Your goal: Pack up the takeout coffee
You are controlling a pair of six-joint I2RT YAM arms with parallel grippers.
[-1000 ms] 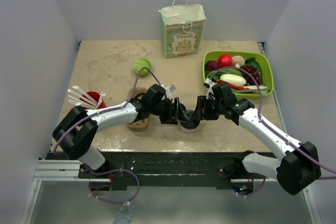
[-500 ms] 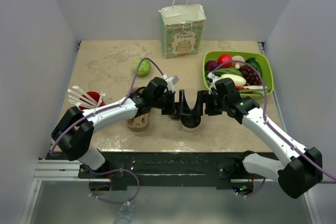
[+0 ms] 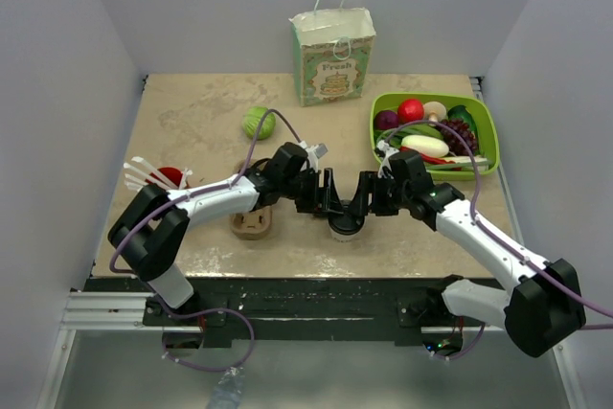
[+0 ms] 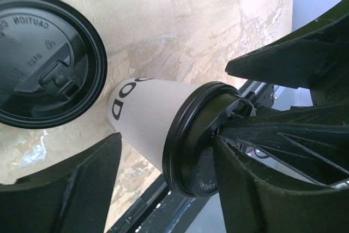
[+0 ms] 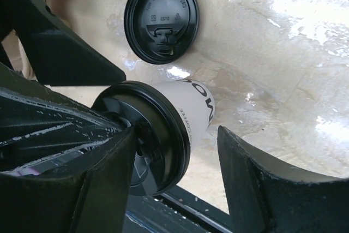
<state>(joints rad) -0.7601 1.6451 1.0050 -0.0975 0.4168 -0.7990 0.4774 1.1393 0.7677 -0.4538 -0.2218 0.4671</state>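
Note:
The takeout coffee (image 3: 345, 227), a small white paper cup with a black lid, stands near the table's front edge. My left gripper (image 3: 326, 198) and right gripper (image 3: 362, 200) meet just above it from either side. In the left wrist view the cup (image 4: 144, 114) sits between the spread fingers of the left gripper (image 4: 166, 145), with its lid against one finger (image 4: 256, 189). In the right wrist view the cup (image 5: 192, 105) sits between the wide-open fingers of the right gripper (image 5: 175, 132). Neither gripper squeezes it.
A loose flat black lid (image 4: 43, 58) lies on the table beside the cup and also shows in the right wrist view (image 5: 161, 17). A paper bag (image 3: 333, 55) stands at the back. There is a green produce basket (image 3: 484, 126), a green ball (image 3: 259, 122), a brown holder (image 3: 251, 227) and a red utensil cup (image 3: 170, 177).
Both grippers shifted slightly, fingers still spread. The cup has stayed in place.

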